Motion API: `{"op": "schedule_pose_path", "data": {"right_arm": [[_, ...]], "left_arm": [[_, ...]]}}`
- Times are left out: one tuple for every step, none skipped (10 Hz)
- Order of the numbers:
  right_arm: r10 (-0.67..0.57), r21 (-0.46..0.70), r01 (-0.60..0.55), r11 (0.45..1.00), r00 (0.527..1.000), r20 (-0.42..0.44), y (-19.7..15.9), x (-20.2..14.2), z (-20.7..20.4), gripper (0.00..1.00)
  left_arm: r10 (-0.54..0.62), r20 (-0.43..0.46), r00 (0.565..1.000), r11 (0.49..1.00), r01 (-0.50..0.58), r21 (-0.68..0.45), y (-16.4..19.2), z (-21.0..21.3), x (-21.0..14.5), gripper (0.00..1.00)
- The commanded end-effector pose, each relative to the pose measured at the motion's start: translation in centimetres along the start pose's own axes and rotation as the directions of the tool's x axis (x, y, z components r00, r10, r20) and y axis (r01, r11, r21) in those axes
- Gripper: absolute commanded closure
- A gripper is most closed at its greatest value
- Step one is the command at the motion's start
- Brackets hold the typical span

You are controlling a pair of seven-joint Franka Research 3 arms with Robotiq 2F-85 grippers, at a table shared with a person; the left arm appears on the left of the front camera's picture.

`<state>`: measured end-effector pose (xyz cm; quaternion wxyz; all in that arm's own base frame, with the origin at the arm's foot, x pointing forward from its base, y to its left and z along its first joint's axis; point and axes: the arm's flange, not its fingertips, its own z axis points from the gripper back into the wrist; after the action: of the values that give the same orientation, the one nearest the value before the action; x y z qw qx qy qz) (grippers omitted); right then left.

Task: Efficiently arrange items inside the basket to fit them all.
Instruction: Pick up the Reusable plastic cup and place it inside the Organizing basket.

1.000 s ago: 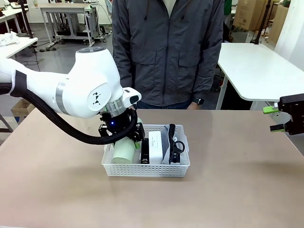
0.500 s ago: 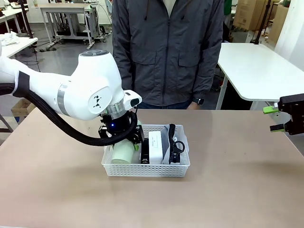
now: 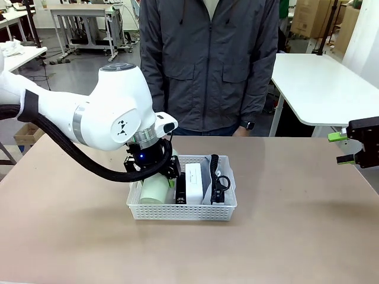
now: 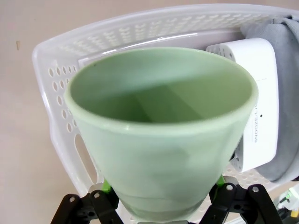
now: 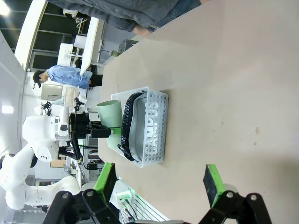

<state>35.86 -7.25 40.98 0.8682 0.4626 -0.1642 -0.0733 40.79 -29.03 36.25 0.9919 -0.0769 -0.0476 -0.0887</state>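
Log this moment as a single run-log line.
left gripper: around green cup, cup tilted at basket's left end | right gripper: open, idle at table edge | basket: box, stapler, pouch

A shallow white lattice-walled basket (image 3: pixel 182 212) sits on the tabletop (image 3: pixel 296 236). A pale green plastic cup (image 3: pixel 155 189) lies tilted at its left end, mouth toward the far wall. Beside it a black stapler (image 3: pixel 180 188) and a small white box (image 3: pixel 194 183) stand on edge, then a grey "CAMPUS" pouch (image 3: pixel 220 184) with black zipper fills the right end.
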Motion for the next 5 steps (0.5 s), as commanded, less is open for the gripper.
{"op": "schedule_pose_path", "data": {"right_arm": [[0.006, 0.01, -0.006, 1.0, 1.0, 0.001, -0.02, -0.1, 0.02, 0.0], [0.006, 0.01, -0.006, 1.0, 1.0, 0.001, -0.02, -0.1, 0.02, 0.0], [0.006, 0.01, -0.006, 1.0, 1.0, 0.001, -0.02, -0.1, 0.02, 0.0], [0.006, 0.01, -0.006, 1.0, 1.0, 0.001, -0.02, -0.1, 0.02, 0.0], [0.006, 0.01, -0.006, 1.0, 1.0, 0.001, -0.02, -0.1, 0.02, 0.0]], "left_arm": [[-0.012, 0.02, 1.0, 1.0, 0.012, -0.004, -0.05, -0.05, 0.11, 0.0], [-0.013, 0.025, 1.0, 1.0, 0.014, -0.007, -0.07, 0.0, 0.07, 0.0], [-0.014, 0.031, 0.999, 1.0, 0.014, -0.009, -0.08, 0.08, 0.0, 0.0], [-0.015, 0.033, 0.999, 1.0, 0.016, -0.009, -0.09, 0.13, -0.04, 0.0], [-0.019, 0.037, 0.999, 1.0, 0.02, -0.015, -0.09, 0.3, -0.18, 0.0]]}}
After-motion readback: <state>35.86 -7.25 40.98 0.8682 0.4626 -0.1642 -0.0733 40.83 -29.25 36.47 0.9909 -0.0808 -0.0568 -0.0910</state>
